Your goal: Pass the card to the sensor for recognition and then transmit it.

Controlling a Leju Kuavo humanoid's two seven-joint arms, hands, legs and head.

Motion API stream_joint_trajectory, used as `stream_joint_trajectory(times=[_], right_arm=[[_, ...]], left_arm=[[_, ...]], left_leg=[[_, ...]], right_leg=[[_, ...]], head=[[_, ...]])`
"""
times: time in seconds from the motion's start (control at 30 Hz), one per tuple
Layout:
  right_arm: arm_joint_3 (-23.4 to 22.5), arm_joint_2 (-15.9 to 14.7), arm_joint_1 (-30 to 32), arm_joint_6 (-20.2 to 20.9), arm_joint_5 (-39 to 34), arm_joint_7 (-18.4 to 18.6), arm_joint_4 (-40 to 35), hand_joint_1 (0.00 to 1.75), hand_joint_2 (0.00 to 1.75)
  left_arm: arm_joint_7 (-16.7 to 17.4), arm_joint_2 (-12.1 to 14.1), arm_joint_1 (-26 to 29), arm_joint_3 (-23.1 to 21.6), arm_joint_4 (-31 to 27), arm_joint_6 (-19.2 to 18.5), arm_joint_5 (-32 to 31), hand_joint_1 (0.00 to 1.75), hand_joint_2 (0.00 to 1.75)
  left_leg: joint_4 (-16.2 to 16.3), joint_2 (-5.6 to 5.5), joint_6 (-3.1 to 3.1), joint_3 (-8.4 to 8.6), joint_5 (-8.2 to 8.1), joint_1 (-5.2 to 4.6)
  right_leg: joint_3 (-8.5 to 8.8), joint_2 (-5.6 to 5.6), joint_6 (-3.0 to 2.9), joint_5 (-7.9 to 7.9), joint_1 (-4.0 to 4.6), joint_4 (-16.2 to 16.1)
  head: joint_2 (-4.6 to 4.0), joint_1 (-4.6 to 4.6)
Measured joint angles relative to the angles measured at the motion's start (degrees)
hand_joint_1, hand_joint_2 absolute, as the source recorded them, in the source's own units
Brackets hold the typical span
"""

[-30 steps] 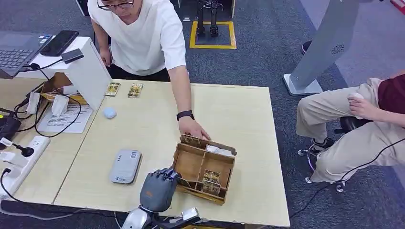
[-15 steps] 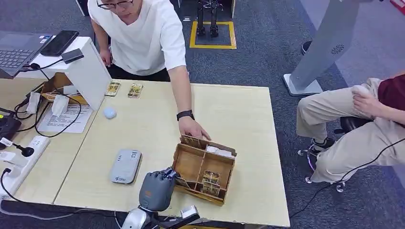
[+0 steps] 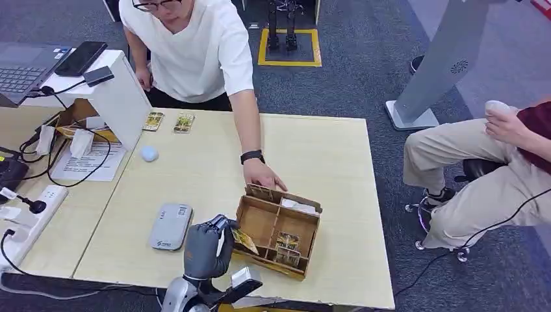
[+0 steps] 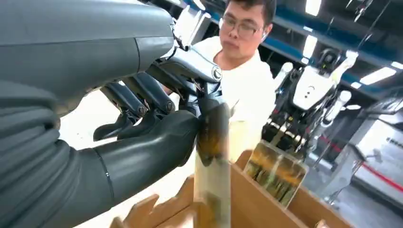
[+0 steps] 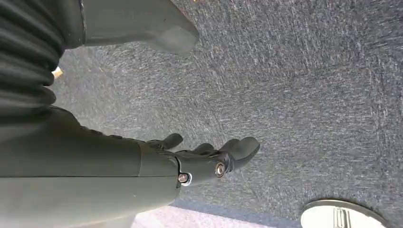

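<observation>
My left hand (image 3: 206,246) pinches a yellow-green picture card (image 3: 243,240) between thumb and fingers, just lifted off the near-left corner of the brown cardboard box (image 3: 308,223). In the left wrist view the same card (image 4: 212,175) stands edge-on, blurred, under my left hand (image 4: 142,123). More cards (image 3: 286,249) stand in the box's near compartment. The grey sensor device (image 3: 170,225) lies flat on the table to the left of the hand. My right hand (image 5: 209,159) hangs over grey carpet, fingers loosely spread and holding nothing.
A person in a white shirt steadies the box's far edge with a hand (image 3: 262,174). Two cards (image 3: 168,122) lie at the table's far side by a white stand (image 3: 120,97). A small white puck (image 3: 149,153), cables and a power strip (image 3: 29,221) sit left. Another person sits at right.
My left hand has moved up from the box, bringing a card out with it. The seated person's hand rose.
</observation>
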Motion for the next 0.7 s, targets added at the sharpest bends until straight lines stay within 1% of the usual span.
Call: stream_joint_trajectory(times=[0.17, 0.37, 0.5, 0.63, 0.7], right_arm=[[0.0, 0.0, -0.01, 0.0, 0.0, 0.04, 0.0, 0.0, 1.75], [-0.39, 0.0, 0.01, 0.0, 0.17, 0.09, 0.02, 0.0, 1.75], [-0.83, 0.0, 0.05, 0.0, 0.13, 0.11, 0.02, 0.0, 1.75], [-0.87, -0.04, 0.04, -0.02, 0.19, 0.11, 0.02, 0.0, 1.75], [-0.87, -0.09, 0.04, 0.0, 0.24, 0.11, 0.02, 0.0, 1.75]], left_arm=[[-0.37, -0.94, -0.5, 0.57, -1.36, -0.02, 3.26, 1.75, 1.75], [1.66, -1.18, -1.9, 1.07, -2.32, -0.02, 7.1, 1.75, 1.75], [1.84, -1.38, -2.91, 1.99, -2.69, -0.02, 12.49, 1.75, 1.75], [1.73, -1.55, -5.44, 2.56, -2.97, -0.04, 18.5, 1.75, 1.75], [2.3, -1.57, -6.91, 2.91, -3.12, -0.28, 21.58, 1.75, 1.75]], left_leg=[[0.0, 0.0, 0.0, 0.0, 0.0, 0.0], [0.0, 0.0, 0.0, 0.01, 0.0, 0.01], [0.0, 0.0, 0.0, 0.0, 0.0, 0.01], [0.0, -0.01, 0.0, 0.0, 0.01, 0.01], [0.01, -0.01, 0.0, 0.0, 0.01, 0.01]], right_leg=[[0.0, 0.0, 0.0, 0.0, 0.01, 0.0], [-0.01, 0.0, 0.0, 0.0, 0.01, 0.01], [-0.02, 0.0, 0.0, 0.0, 0.01, 0.01], [0.0, -0.01, 0.0, 0.01, 0.01, 0.01], [-0.01, -0.01, 0.01, 0.02, 0.01, 0.01]], head=[[0.0, 0.0], [0.02, 0.02], [0.0, 0.0], [0.0, 0.0], [0.0, 0.0]])
